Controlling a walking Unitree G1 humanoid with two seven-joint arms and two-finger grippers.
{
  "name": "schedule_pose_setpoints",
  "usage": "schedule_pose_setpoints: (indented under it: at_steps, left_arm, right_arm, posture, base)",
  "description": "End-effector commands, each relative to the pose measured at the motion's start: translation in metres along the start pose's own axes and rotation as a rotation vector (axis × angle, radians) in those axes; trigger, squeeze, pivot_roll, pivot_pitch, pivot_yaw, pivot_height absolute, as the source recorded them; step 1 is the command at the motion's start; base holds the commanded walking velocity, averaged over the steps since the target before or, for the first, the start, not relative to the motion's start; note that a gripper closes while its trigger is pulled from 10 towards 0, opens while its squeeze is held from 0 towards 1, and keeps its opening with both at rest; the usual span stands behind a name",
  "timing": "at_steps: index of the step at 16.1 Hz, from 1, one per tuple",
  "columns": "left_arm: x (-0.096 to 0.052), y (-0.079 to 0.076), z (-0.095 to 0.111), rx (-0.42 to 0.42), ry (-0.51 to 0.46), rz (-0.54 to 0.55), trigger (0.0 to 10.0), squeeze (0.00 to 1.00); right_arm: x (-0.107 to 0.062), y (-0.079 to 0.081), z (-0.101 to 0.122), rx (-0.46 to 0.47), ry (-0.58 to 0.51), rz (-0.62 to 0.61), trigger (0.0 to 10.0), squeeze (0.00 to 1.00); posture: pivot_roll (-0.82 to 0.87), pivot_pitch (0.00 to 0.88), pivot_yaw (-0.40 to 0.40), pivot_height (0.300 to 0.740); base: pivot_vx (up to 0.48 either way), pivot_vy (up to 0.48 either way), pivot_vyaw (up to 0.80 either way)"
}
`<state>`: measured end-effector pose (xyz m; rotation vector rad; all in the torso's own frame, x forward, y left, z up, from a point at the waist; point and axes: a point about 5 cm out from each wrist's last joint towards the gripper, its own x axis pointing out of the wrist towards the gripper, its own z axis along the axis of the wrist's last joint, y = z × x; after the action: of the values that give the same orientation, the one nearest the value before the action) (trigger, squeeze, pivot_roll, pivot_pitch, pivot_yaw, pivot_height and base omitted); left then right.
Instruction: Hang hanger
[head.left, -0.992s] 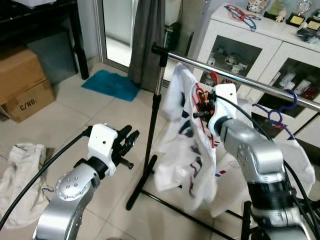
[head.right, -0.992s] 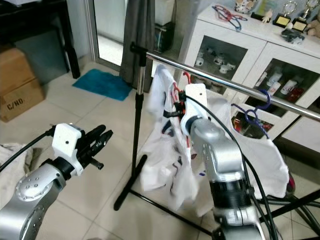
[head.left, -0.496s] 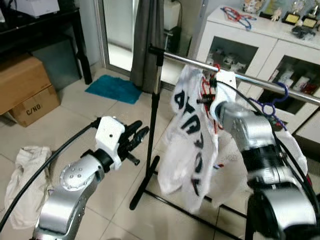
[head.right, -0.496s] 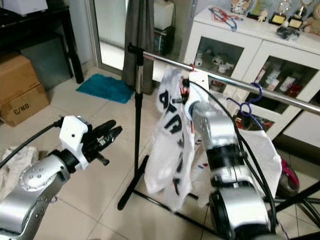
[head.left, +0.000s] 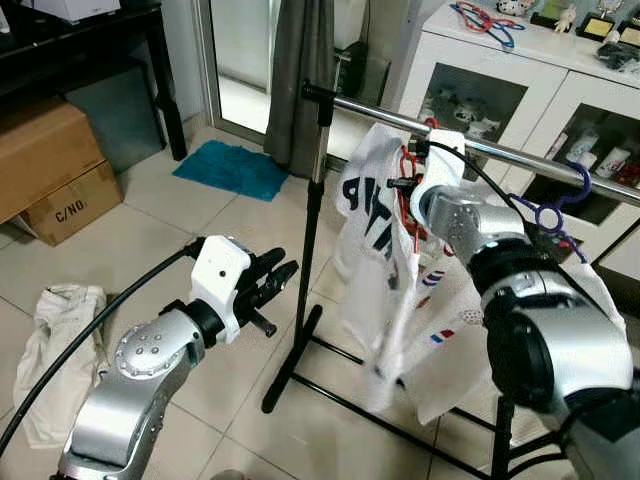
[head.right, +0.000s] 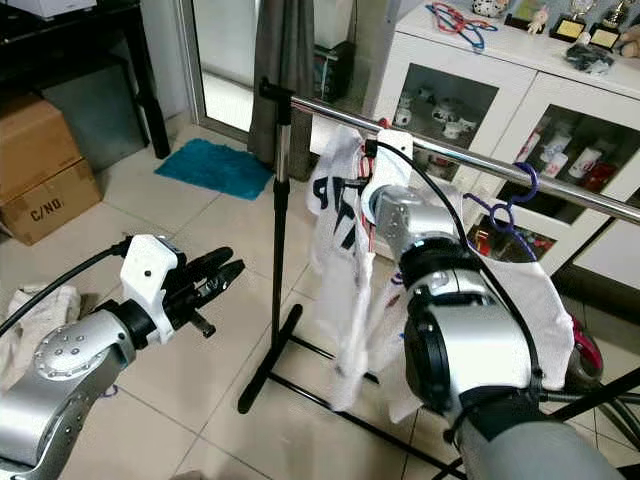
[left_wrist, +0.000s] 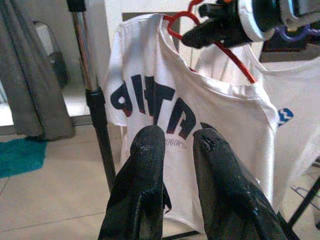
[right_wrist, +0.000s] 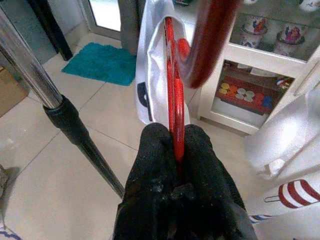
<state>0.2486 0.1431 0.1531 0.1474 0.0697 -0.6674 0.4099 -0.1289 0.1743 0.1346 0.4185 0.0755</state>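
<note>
- Landmark: chrome garment rail (head.left: 500, 152) on its black-footed stand.
- Left gripper (head.left: 283, 272) hovers low, on the robot's left of the rail's upright post (head.left: 312, 200), empty. Fingers (left_wrist: 145, 165) are narrow, a slim gap between them, pointing at the shirt. Against the rail it sits much as it did a second ago; idle.
- Red hanger (right_wrist: 175, 85) carries a white T-shirt with dark lettering (head.left: 375, 225). A second ago it was already held at rail height with the shirt bunched and twisted. Now the hook (right_wrist: 207, 40) is still at rail height, and the shirt hangs straighter and turned so the lettering shows.
- Right gripper (head.right: 372, 160) has stayed at about the same height, pressed right against the rail near its post end. Its fingers (right_wrist: 160, 160) are clamped on the hanger's neck just under the hook.
- Cannot tell whether the hook is over the bar or just beside it. Judgement: lift is done; seat the hook, then release.
- Further right along the rail, a purple hanger (head.left: 560, 205) already holds another white garment (head.left: 455, 340). Keep clear of it.
</note>
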Motion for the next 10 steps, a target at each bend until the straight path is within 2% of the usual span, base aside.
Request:
schedule_pose_setpoints:
  at_steps: [1, 6, 10]
  left_arm:
    - [0.001, -0.001, 0.002, 0.004, 0.001, -0.020, 10.0, 0.00]
    - [0.000, -0.002, 0.000, -0.003, 0.005, -0.007, 10.0, 0.00]
    - [0.001, 0.000, 0.005, 0.001, -0.022, 0.014, 10.0, 0.00]
  right_arm:
    - [0.001, -0.003, -0.001, 0.008, 0.001, -0.021, 10.0, 0.00]
    - [0.002, -0.006, -0.010, 0.030, 0.013, -0.024, 10.0, 0.00]
    - [0.001, -0.006, 0.005, 0.029, -0.069, 0.002, 10.0, 0.00]
  posture:
    - [0.16, 0.050, -0.086, 0.740]
    - [0.15, 0.052, -0.094, 0.740]
    - [0.15, 0.064, -0.105, 0.740]
  base:
    - [0.000, 0.000, 0.00]
    - [0.000, 0.000, 0.00]
    - [0.000, 0.000, 0.00]
